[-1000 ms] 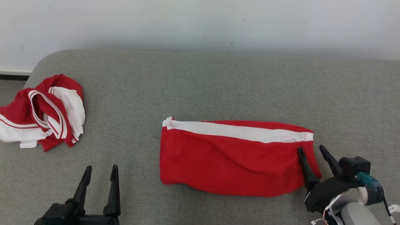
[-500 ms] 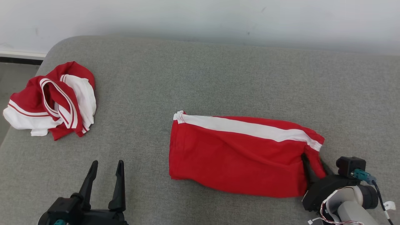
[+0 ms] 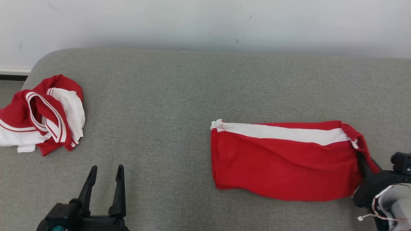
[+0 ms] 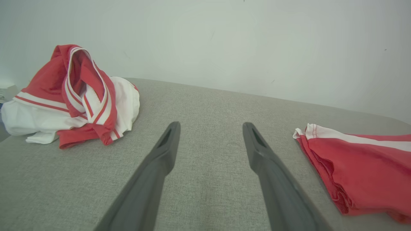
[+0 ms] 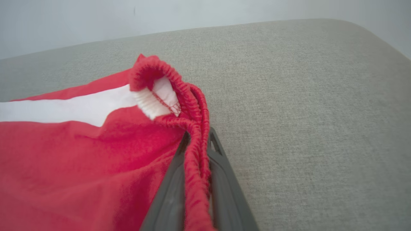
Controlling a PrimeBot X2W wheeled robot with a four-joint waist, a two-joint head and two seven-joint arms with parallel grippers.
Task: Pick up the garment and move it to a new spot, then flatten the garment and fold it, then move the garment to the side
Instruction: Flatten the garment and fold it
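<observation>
Reading the garment as light, limp knit: no stiffness, it follows whatever point gets pulled, and the folded layers probably slide apart if lifted by a single layer. The best hold looks like the elastic waistband, which is thick, ribbed and unlikely to slip. The right gripper has exactly that: its fingers are clamped tight on the bunched waistband at the end of the garment farthest from the crumpled pile. The grey cushion looks textured, so I expect drag on the lower layer; a low, slow pull seems safer than a jerk. The garment lies flat, white stripe on the edge away from the robot, well apart from the pile, on the robot's right of it. The left gripper hovers near the pile, a little to its right and closer to the robot, fingers spread and holding nothing. Versus a second ago, the right fingers stood apart, straddling the waistband edge; now they're closed on it. The pile sits at the same place in the head view, while the garment's near end lies clearly farther from it, so the cloth is sliding away rightwards. The waistband end is now puckered and lifted instead of lying flat.
</observation>
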